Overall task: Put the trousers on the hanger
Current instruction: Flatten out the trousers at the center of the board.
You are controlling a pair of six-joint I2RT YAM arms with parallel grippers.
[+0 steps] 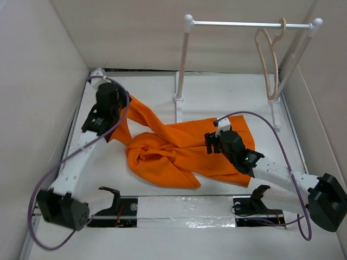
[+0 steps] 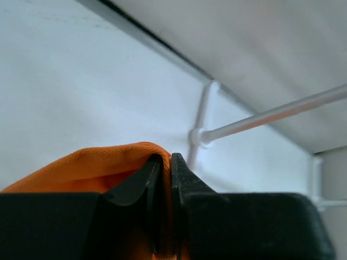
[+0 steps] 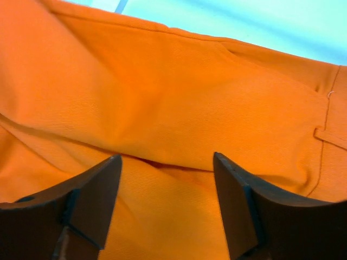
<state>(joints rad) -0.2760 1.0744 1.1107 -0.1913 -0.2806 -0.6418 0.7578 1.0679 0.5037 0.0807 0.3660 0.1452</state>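
The orange trousers [image 1: 179,151] lie crumpled in the middle of the table. My left gripper [image 1: 126,93] is shut on one end of the trousers [image 2: 92,162] and holds it lifted at the left. My right gripper [image 1: 211,142] is open just above the fabric [image 3: 173,108], its fingers [image 3: 97,189] on either side of a fold. The beige hanger [image 1: 268,57] hangs by its hook on the metal rod at the back right, away from both grippers.
A white rack [image 1: 184,59] with a metal rod [image 1: 246,24] stands at the back; its left post foot is just behind the trousers. It shows in the left wrist view [image 2: 260,119]. White walls close in the left, back and right.
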